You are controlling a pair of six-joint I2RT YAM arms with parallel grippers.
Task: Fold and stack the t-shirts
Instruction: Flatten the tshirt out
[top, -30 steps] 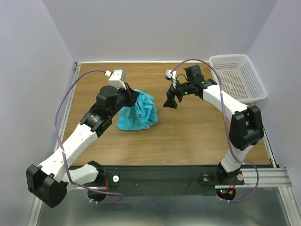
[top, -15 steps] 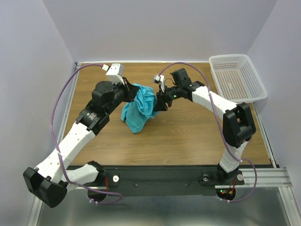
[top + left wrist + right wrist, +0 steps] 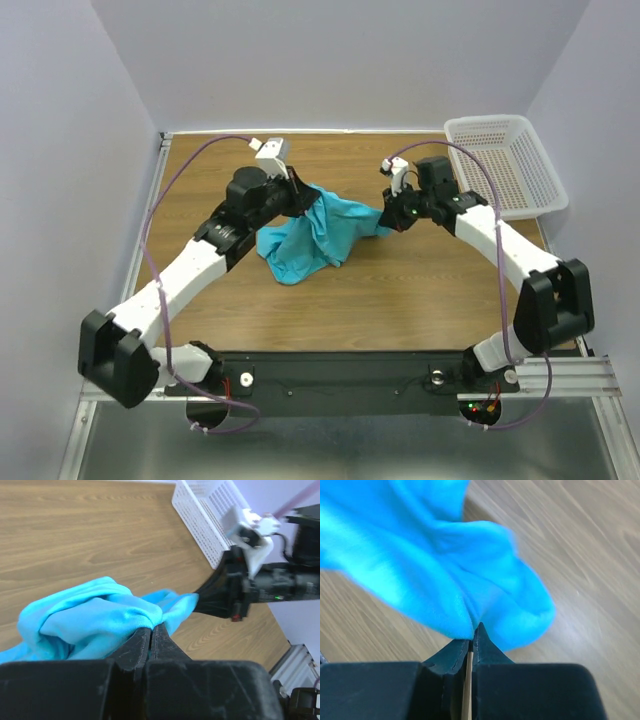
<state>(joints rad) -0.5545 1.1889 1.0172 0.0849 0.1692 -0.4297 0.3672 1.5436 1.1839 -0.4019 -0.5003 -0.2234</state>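
The t-shirt (image 3: 318, 235) hangs over the far-middle part of the table (image 3: 420, 290), strung between the two arms. Its top edge runs roughly left to right, from the left gripper (image 3: 300, 200) across to the right gripper (image 3: 385, 222). So the long axis lies sideways across the table, dipping a bit toward the right end. Below that stretched edge the rest of the fabric sags in a bunched wedge, and the tip of it points toward the near edge. The lowest part looks like it rests on the wood, but that's hard to be sure of from above.

The left fingers are clamped tight on a fold of the cloth, and in the wrist view the fabric bulges out right above the pinched tips. The right fingers are clenched on the shirt too, nipping a puffy corner with wood grain behind it.

The white basket (image 3: 505, 165) sits at the far right corner, well apart from the shirt.
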